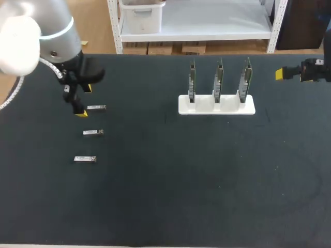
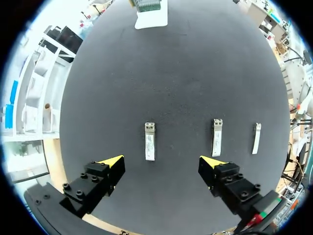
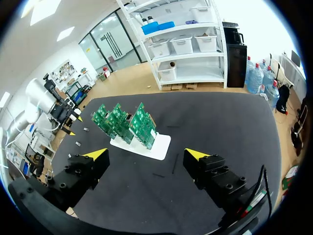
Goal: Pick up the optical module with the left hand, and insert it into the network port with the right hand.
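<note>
A dark table (image 1: 181,181) bears three optical modules (image 1: 93,133) and a white stand (image 1: 204,106).

Nothing legible reaches me from any camera. The optical module (image 2: 150,141) just ahead of my left pincer (image 2: 161,160) carries a pale label (image 2: 150,148) on its top face, but the print on it is too small for me to read.

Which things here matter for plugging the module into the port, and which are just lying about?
In the job: far optical module, ahead of the open left gripper; open right gripper; three circuit boards in their white stand.
Lying about: middle module and near module, spares for now.
</note>
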Controlling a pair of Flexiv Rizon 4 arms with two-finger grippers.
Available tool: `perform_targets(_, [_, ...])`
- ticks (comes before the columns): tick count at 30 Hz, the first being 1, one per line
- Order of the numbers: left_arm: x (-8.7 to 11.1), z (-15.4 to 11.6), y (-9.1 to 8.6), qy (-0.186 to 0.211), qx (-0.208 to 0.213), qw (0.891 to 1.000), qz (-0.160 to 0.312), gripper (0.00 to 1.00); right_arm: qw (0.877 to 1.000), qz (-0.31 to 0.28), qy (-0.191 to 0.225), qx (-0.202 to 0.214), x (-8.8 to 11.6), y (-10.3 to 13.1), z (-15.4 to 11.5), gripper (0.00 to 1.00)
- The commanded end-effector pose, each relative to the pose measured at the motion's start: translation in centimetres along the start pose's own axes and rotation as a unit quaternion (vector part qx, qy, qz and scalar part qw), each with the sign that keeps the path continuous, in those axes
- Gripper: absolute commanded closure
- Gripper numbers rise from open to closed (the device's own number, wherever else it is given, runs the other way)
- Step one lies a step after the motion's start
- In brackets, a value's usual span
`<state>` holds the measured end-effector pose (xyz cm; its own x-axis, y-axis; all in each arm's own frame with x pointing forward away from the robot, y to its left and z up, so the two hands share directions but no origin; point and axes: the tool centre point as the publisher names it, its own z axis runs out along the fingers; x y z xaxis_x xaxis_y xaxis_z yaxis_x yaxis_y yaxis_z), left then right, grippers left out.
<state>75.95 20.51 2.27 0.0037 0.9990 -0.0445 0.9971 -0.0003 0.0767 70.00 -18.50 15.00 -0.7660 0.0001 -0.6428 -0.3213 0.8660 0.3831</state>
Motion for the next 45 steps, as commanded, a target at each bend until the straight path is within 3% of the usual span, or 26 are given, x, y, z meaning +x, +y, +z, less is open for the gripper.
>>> perform_targets(1, [-0.1,0.9,0.5,0.004,0.012,1.0,0.0,0.0,1.0,0.0,0.0,0.0,0.0,0.0,0.0,0.0])
perform_targets(25, [-0.2,3.7,0.6,0.013,0.014,1.0,-0.02,0.0,1.0,0.0,0.0,0.0,0.0,0.0,0.0,0.0])
perform_targets(26, [-0.1,3.8,0.6,0.014,0.014,1.0,-0.021,0.04,1.0,0.0,0.0,0.0,0.0,0.0,0.0,0.0])
perform_targets(27, [-0.1,3.9,0.7,0.015,0.016,1.0,-0.023,0.16,1.0,0.0,0.0,0.0,0.0,0.0,0.0,0.0])
perform_targets(28, [0.1,4.1,0.7,0.017,0.016,0.999,-0.026,0.44,1.0,0.0,0.0,0.0,0.0,0.0,0.0,0.0])
perform_targets(31, [0.3,4.3,0.8,0.019,0.015,0.999,-0.027,0.74,1.0,0.0,0.0,0.0,0.0,0.0,0.0,0.0])
perform_targets(33, [0.3,4.4,0.8,0.02,0.015,0.999,-0.027,0.84,1.0,0.0,0.0,0.0,0.0,0.0,0.0,0.0])
perform_targets(34, [0.3,4.4,0.8,0.02,0.016,0.999,-0.027,0.96,1.0,0.0,0.0,0.0,0.0,0.0,0.0,0.0])
perform_targets(35, [0.3,4.4,0.8,0.02,0.016,0.999,-0.027,1.0,1.0,0.0,0.0,0.0,0.0,0.0,0.0,0.0])
perform_targets(45, [0.2,4.4,0.9,0.004,0.006,0.999,-0.038,1.0,1.0,0.0,0.0,0.0,0.0,0.0,0.0,0.0])
